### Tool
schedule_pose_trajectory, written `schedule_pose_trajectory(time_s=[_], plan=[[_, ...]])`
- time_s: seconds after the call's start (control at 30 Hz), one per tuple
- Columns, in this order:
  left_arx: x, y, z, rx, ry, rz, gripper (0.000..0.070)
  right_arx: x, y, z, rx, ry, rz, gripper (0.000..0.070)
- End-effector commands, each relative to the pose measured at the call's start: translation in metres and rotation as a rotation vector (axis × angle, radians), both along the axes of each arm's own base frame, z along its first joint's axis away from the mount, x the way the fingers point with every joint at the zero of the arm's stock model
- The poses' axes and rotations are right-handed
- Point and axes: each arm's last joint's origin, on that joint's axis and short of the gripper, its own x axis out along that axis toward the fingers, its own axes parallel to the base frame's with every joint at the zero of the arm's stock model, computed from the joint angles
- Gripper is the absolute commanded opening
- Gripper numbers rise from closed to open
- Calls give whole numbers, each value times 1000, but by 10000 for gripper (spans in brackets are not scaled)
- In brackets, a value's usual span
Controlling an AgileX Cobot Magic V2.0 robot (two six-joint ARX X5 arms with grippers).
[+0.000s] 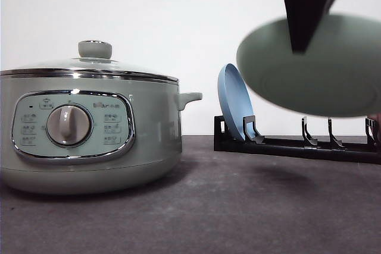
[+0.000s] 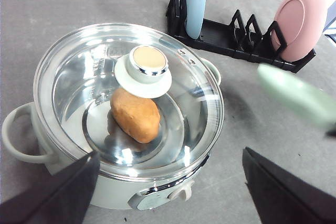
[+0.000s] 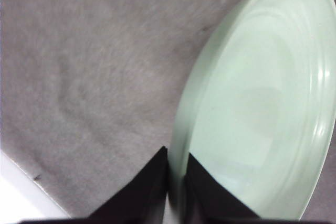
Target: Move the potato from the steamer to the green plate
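Observation:
The potato [image 2: 135,115] lies inside the steamer [image 1: 89,129], seen through its closed glass lid [image 2: 79,77] in the left wrist view. My left gripper [image 2: 170,156] hovers above the steamer's front side, open wide, with nothing between its fingers. In the air at the right, above the rack, hangs the green plate [image 1: 315,63], tilted. My right gripper [image 1: 299,43] is shut on its rim from above. In the right wrist view its fingers [image 3: 152,182] pinch the plate's edge [image 3: 181,129], and the plate [image 3: 257,108] has nothing on it. The same plate shows blurred [image 2: 296,95] beside the steamer.
A black dish rack [image 1: 297,147] stands behind and to the right of the steamer. It holds an upright blue plate [image 1: 234,102] and a pink plate [image 2: 299,22]. The dark grey table [image 1: 238,206] runs from the steamer to the rack. A white wall is behind.

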Motion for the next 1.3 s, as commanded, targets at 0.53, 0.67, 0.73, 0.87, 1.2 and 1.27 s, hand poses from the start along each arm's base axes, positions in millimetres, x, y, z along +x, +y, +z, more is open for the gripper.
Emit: schedule_pose_trajectory(time_s=[0.53, 0.67, 0.73, 0.87, 1.2, 1.27], plan=[[-1, 0, 7, 5, -32, -12, 556, -13, 34, -86, -118, -51, 43, 4], [-1, 0, 7, 5, -32, -12, 556, -10, 40, -99, -138, -39, 44, 4], [-1, 0, 7, 5, -32, -12, 556, -9, 43, -104, -146, -33, 45, 4], [-1, 0, 7, 5, -32, -12, 556, -8, 46, -112, -157, -12, 29, 5], [-1, 0, 7, 5, -32, -12, 556, -11, 49, -117, -94, 101, 25, 255], [-1, 0, 7, 5, -32, -12, 556, -10, 50, -116, -90, 101, 25, 261]])
